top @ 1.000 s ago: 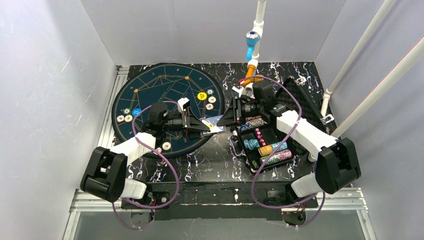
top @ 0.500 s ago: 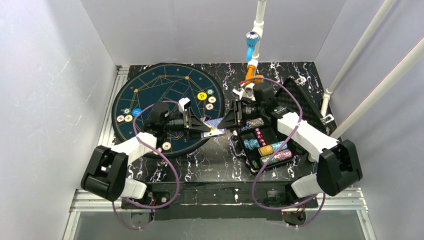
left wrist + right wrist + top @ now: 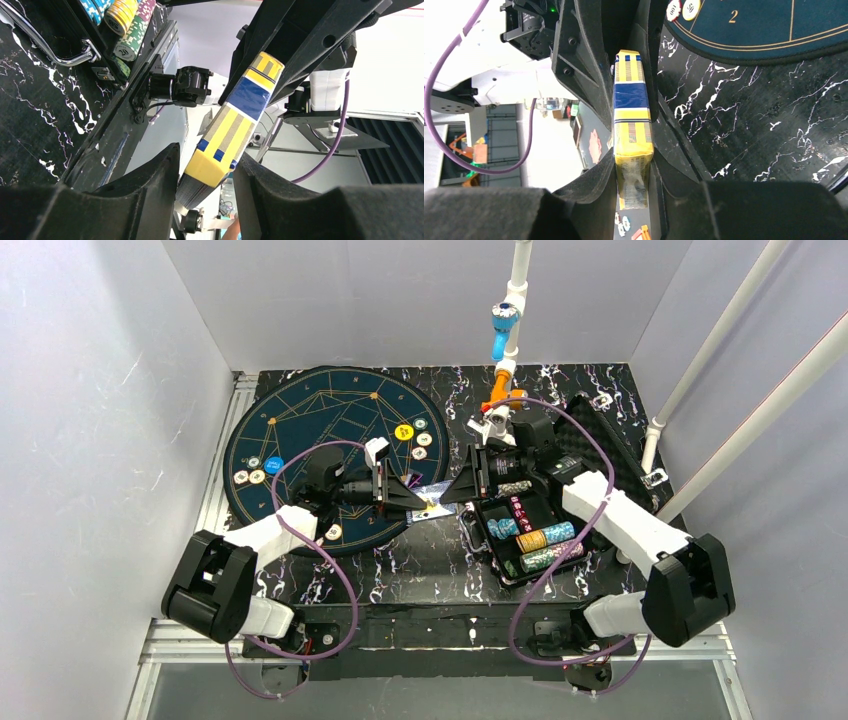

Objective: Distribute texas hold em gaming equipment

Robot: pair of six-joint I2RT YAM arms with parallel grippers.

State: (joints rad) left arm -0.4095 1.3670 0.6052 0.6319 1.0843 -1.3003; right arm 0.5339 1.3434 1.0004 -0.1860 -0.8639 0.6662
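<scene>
A yellow and blue card box (image 3: 432,498) hangs in the air between my two grippers, above the black table between the round mat and the case. My left gripper (image 3: 415,502) holds one end; in the left wrist view its fingers (image 3: 150,185) press against the box (image 3: 240,115). From the other side my right gripper (image 3: 447,495) is shut on the opposite end, and the right wrist view shows the box (image 3: 631,110) squeezed tight between its pads (image 3: 601,175). Stacks of chips (image 3: 545,537) lie in the open case (image 3: 478,532). A yellow chip (image 3: 403,432), a blue chip (image 3: 274,464) and several pale ones rest on the mat.
The dark blue round mat (image 3: 330,410) with gold lines covers the left of the table. The case's foam-lined lid (image 3: 610,440) lies open at the right. A white pipe with a blue and orange clamp (image 3: 503,330) stands at the back. White walls enclose the table.
Both grippers and the card box have shifted slightly right and toward the front. The left gripper's fingers have drawn in on the box.
</scene>
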